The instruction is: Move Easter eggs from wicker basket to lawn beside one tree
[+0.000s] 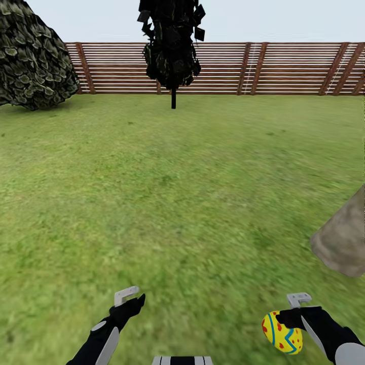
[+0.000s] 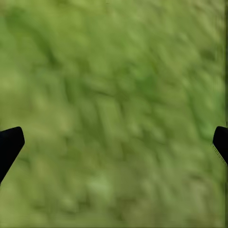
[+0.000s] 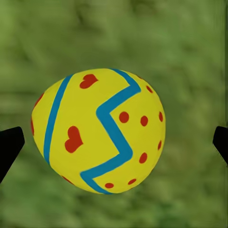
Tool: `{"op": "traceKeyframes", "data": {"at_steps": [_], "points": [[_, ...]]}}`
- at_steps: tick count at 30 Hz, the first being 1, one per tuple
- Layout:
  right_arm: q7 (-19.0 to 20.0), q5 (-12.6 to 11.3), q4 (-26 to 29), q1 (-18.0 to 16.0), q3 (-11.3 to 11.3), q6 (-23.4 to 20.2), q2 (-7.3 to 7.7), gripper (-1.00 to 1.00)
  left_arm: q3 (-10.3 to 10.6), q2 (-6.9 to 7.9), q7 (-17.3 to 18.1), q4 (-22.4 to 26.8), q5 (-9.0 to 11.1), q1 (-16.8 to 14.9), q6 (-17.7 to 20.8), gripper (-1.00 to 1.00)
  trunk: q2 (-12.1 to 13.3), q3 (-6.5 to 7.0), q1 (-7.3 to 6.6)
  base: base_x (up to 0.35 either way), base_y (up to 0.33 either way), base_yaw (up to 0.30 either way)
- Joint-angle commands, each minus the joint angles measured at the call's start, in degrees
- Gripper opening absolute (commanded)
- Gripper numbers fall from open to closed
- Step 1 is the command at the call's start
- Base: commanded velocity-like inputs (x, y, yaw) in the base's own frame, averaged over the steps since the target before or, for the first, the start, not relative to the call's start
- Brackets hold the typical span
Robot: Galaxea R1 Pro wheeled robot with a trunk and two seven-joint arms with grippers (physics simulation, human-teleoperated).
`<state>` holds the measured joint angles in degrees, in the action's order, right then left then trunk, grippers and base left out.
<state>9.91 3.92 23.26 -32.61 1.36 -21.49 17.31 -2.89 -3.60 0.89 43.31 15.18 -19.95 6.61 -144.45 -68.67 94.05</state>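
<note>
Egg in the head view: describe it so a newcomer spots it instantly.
Start from the wide green lawn and drop to its lower right corner, where the robot's black right hand is open over the small yellow egg with blue zigzag bands and red marks. Nothing else nearby is that bright.

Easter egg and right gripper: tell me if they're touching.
Cannot tell. In the right wrist view the Easter egg sits between the fingertips with gaps showing; the head view hides any contact with the right gripper.

I see one yellow Easter egg (image 1: 283,333) with blue zigzags and red spots, below my open right gripper (image 1: 290,319).
</note>
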Motion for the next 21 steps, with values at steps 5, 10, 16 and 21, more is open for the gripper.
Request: {"op": "traceKeyframes", "data": {"at_steps": [5,10,16,21], "points": [[0.2,0.4,0.1,0.0,0.1,-0.3,0.01,1.0,-0.3,-0.56,0.1,0.4,0.7,0.0,0.4,1.0,0.1,1.07,-0.14,0.0,0.0,0.0],[0.3,0.4,0.1,0.0,0.1,-0.3,0.01,1.0,-0.4,-0.66,0.5,0.4,0.8,0.0,0.4,1.0,0.1,2.17,-0.27,-0.105,0.0,0.0],[0.2,0.5,0.1,0.0,0.2,-0.3,-0.07,1.0,-0.4,-0.7,0.3,0.1,0.7,0.0,0.5,1.0,0.2,3.5,-0.42,-0.325,0.0,0.0],[0.2,0.5,0.1,0.0,0.2,-0.3,-0.08,1.0,-0.3,-0.7,0.2,0.1,0.6,0.0,0.5,1.0,0.3,4.61,-0.55,-0.345,0.0,0.0]]}}
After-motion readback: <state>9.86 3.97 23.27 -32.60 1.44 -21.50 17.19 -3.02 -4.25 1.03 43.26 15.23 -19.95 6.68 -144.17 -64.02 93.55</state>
